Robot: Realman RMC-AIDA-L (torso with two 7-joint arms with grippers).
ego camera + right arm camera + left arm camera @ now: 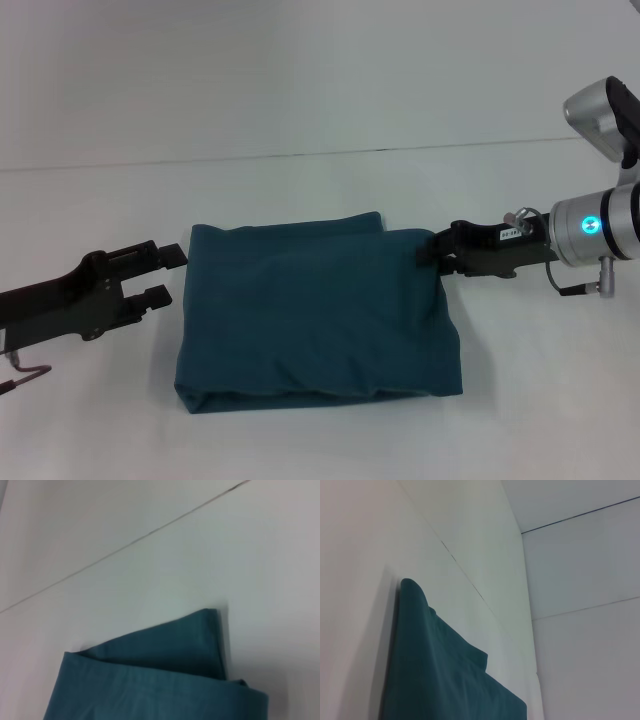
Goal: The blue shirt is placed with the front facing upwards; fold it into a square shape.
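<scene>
Blue shirt (315,315) folded, tools alongside, the right one on its edge

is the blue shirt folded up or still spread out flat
Folded. The blue shirt lies as a compact, roughly square bundle with stacked layers along its edges; no sleeves, collar or lettering show.

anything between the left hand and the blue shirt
Nothing. In the head view a narrow strip of bare white table separates the open left hand from the blue shirt. The right hand sits at the shirt's opposite edge.

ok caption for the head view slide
Blue shirt folded into a rough square, open left gripper and right gripper at its sides.
</scene>
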